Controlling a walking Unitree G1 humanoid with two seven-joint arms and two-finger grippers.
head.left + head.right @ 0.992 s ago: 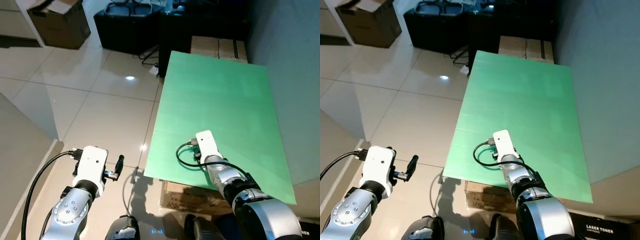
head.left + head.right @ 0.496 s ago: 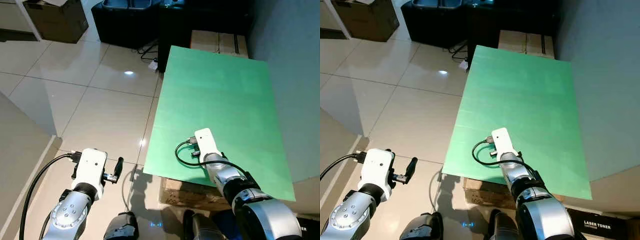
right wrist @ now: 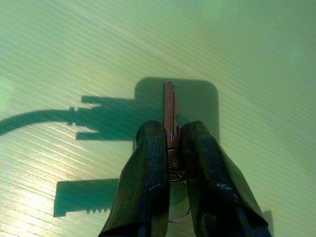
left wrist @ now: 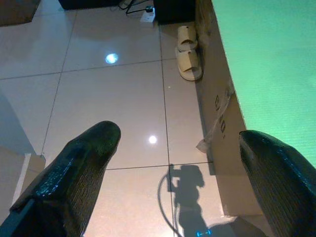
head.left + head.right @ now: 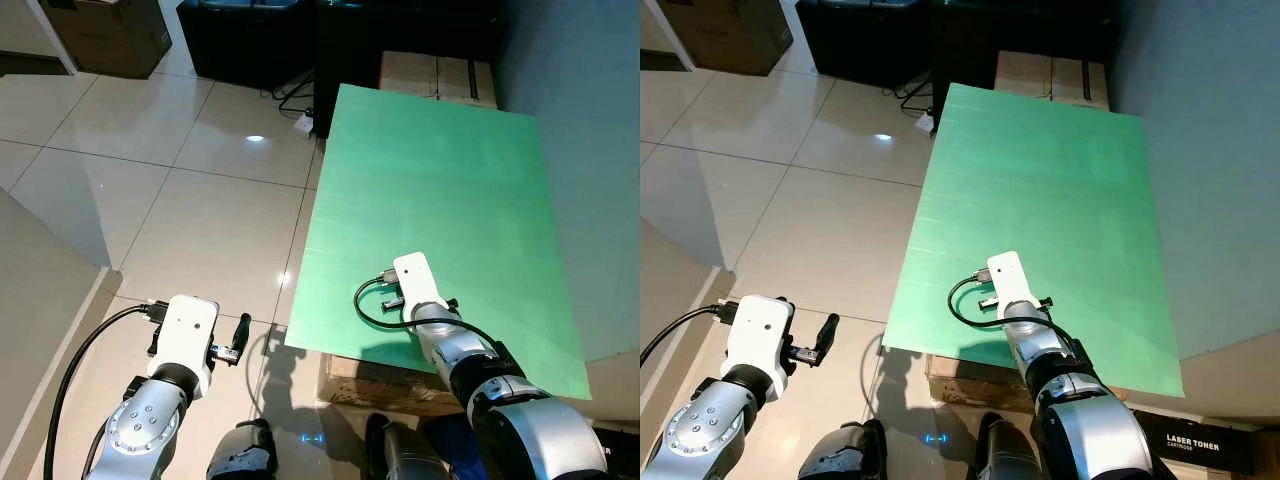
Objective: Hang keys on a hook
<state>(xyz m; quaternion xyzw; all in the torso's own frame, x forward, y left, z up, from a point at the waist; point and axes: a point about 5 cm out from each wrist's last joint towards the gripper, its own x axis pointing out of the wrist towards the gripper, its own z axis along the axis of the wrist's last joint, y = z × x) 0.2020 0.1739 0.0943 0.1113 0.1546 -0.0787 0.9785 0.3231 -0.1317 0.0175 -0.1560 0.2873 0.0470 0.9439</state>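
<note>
A brass key (image 3: 170,111) sticks out from between the black fingers (image 3: 148,163) of my right gripper (image 3: 172,132), which is shut on it just above the green board (image 5: 440,170). The gripper's shadow lies on the board right under it. In the eye views the white wrist housing (image 5: 413,285) of that arm covers the fingers, near the board's front edge. My left gripper (image 4: 177,136) hangs low over the tiled floor to the left of the board, open and holding nothing; its finger (image 5: 238,333) pokes out past the wrist.
The board rests on cardboard boxes (image 5: 375,385). A grey wall (image 5: 595,150) runs along its right side. Black cases (image 5: 255,40), more boxes (image 5: 435,75) and a power strip (image 5: 303,123) stand beyond it. Slippers (image 4: 187,59) lie on the floor beside the board.
The head view has shifted a little. My right gripper has edged slightly to the right over the board, and has shut on the key. The left arm has hardly moved.
</note>
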